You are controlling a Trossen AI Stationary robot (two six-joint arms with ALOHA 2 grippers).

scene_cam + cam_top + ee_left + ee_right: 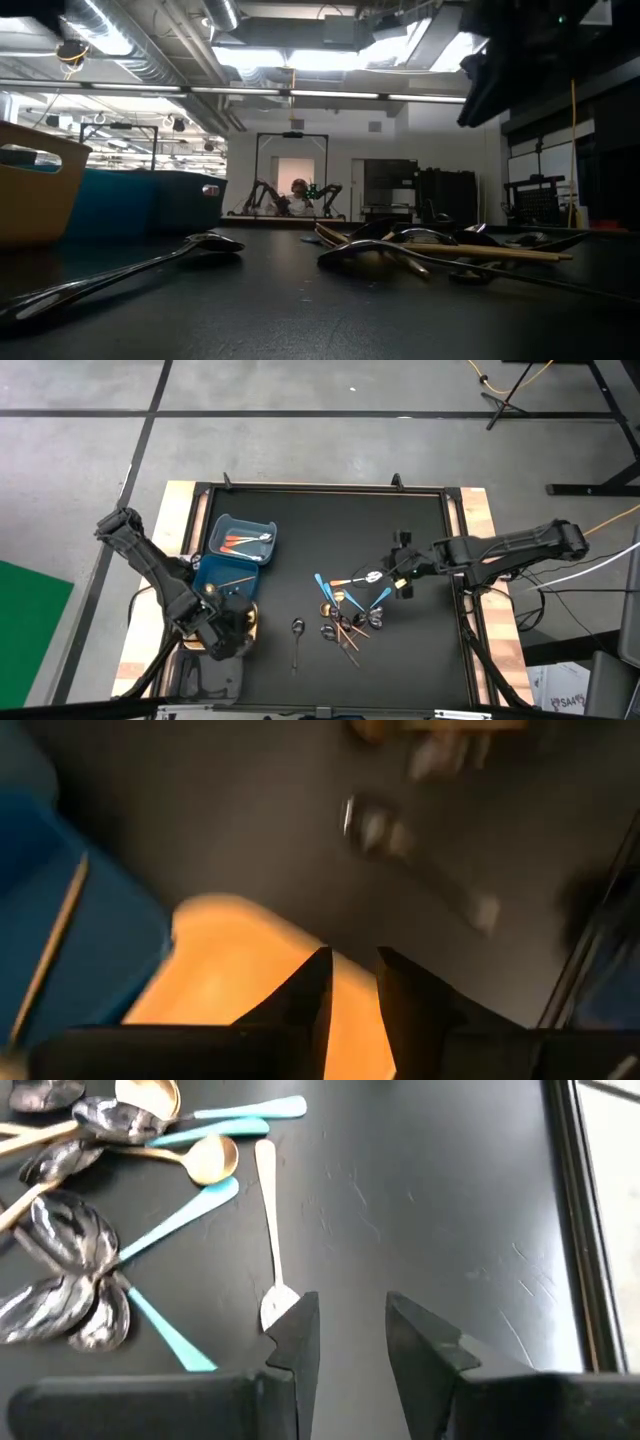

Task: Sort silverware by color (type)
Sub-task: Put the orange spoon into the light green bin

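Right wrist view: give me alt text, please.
The right gripper, open and empty, hangs over black table beside an orange-handled fork. Past it lies a pile of light blue, gold and dark spoons.

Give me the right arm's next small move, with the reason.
Probably shift the right tool slightly sideways and lower it over the orange-handled fork. Its fingers stand open and empty, and the fork's silver head sits just outside one finger rather than between them, next to the unsorted pile.

Grey concrete floor (pixel 300 445) with dark seams, strip ceiling lights (pixel 300 92) — white far wall (pixel 350 170), dark cabinets (pixel 445 195)
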